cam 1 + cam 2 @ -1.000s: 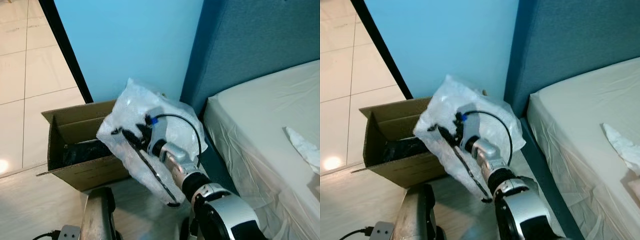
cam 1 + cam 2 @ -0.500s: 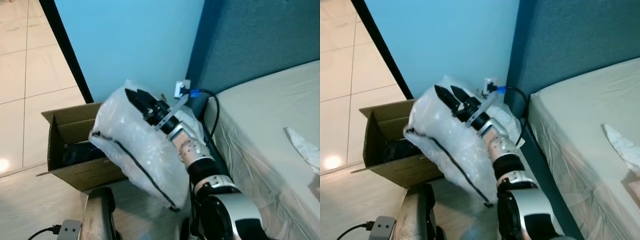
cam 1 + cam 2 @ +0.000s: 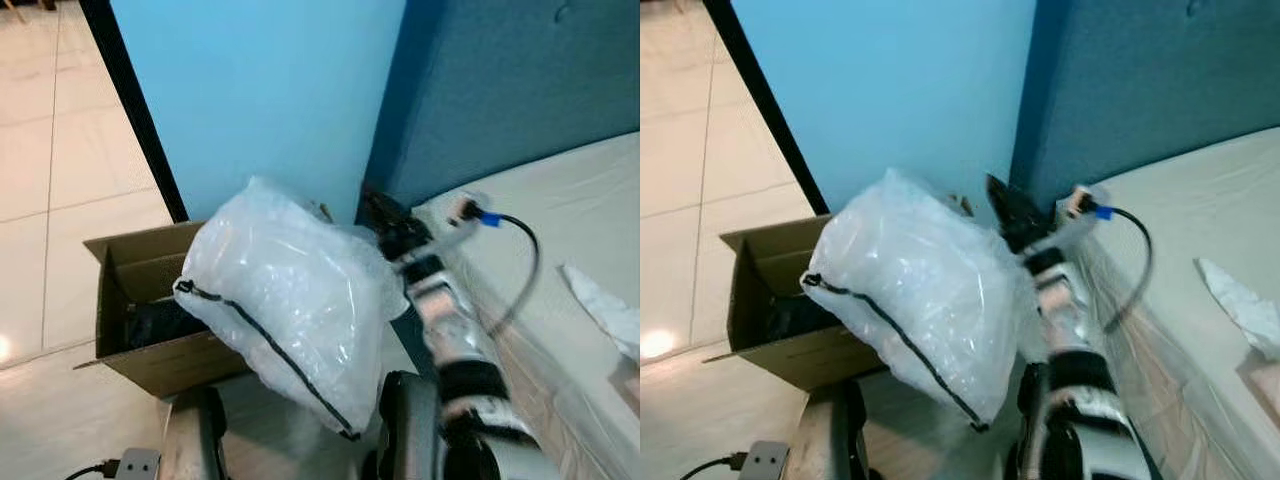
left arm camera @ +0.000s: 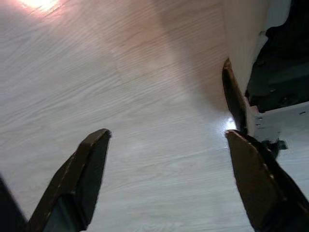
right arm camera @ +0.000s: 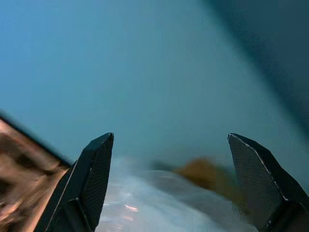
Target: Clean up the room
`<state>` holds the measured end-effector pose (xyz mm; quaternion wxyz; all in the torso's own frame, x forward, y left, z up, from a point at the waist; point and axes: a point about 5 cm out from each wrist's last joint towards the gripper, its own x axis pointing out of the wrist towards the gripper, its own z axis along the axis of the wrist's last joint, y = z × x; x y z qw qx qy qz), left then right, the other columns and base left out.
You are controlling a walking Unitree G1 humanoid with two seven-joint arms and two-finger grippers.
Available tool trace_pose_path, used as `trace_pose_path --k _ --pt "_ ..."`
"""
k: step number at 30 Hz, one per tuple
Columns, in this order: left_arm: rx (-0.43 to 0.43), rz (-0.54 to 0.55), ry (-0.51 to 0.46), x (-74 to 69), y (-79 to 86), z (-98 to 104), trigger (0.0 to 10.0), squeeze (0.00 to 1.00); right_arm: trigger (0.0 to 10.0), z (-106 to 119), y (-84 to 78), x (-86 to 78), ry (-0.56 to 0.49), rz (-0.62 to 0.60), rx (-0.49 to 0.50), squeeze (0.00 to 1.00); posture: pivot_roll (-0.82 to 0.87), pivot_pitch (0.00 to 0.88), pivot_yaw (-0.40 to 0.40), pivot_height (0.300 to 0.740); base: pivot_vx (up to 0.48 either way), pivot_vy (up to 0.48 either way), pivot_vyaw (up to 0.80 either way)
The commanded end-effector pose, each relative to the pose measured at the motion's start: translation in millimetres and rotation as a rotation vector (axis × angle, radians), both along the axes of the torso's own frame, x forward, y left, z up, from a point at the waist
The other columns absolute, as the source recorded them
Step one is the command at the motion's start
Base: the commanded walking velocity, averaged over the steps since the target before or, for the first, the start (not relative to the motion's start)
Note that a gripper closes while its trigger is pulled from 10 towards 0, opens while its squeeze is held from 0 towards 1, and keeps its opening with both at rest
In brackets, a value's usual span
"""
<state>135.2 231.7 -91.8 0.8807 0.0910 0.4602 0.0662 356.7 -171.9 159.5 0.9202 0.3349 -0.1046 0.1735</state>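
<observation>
Clear plastic bag (image 3: pixel 290 300) over the box (image 3: pixel 150 300), right gripper (image 3: pixel 1005 205) just beside it.

We see the bag with its black zip line lying on the open cardboard box, which stands on the floor (image 4: pixel 120 121) against the light blue wall (image 3: pixel 260 90), near the bed (image 3: pixel 570 250). Our right gripper is raised at the bag's upper edge, beside it, with the jaws spread wide and grasping nothing. Our left gripper (image 4: pixel 164 179) hangs over the wooden floor, its jaws also released. A white cloth (image 3: pixel 600 305) lies on the bed.
</observation>
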Motion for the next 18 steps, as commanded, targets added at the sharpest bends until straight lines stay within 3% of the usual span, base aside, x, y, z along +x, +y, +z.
trace_pose_path --k 1,3,5,6,8,11,13,14,18 --pt "-0.050 -0.061 0.025 -1.5 -22.0 -5.5 10.0 0.00 10.0 -16.1 -13.0 -8.2 0.109 -0.077 -0.046 0.00 -0.06 0.137 -0.043 0.468 0.000 0.000 0.00" --pt "-0.050 -0.061 0.025 -1.5 -22.0 -5.5 10.0 0.00 10.0 -16.1 -13.0 -8.2 0.109 -0.077 -0.046 0.00 -0.06 0.137 -0.043 0.468 0.000 0.000 0.00" --pt "-0.053 -0.066 0.035 -0.5 -23.4 -5.8 10.0 0.00 10.0 -41.0 -23.3 -27.1 0.244 -0.092 -0.068 0.00 -0.08 0.127 -0.041 0.468 0.000 0.000 0.00" --pt "-0.053 -0.066 0.035 -0.5 -23.4 -5.8 10.0 0.00 10.0 -41.0 -23.3 -27.1 0.244 -0.092 -0.068 0.00 -0.08 0.127 -0.041 0.468 0.000 0.000 0.00" --pt "-0.054 -0.077 0.047 -1.3 -24.3 -6.6 10.0 0.00 10.0 -56.9 -22.0 -45.8 0.329 -0.074 -0.070 0.00 -0.08 0.126 -0.040 0.468 0.000 0.000 0.00" --pt "-0.054 -0.083 0.052 -1.9 -24.7 -6.9 10.0 0.00 10.0 -63.0 -18.2 -53.1 0.371 -0.051 -0.080 0.00 -0.08 0.124 -0.038 0.468 0.000 0.000 0.00" --pt "-0.053 -0.091 0.058 -2.0 -25.4 -7.2 10.0 0.00 10.0 -72.6 -6.2 -64.9 0.433 0.025 -0.065 0.00 -0.08 0.118 -0.036 0.468 0.000 0.000 0.00" --pt "-0.053 -0.091 0.058 -2.0 -25.4 -7.2 10.0 0.00 10.0 -72.6 -6.2 -64.9 0.433 0.025 -0.065 0.00 -0.08 0.118 -0.036 0.468 0.000 0.000 0.00" --pt "-0.048 -0.105 0.061 0.9 -25.0 -6.4 10.0 0.00 10.0 -81.7 21.8 -73.8 0.517 0.143 -0.026 0.00 -0.07 0.105 -0.032 0.468 0.000 0.000 0.00"
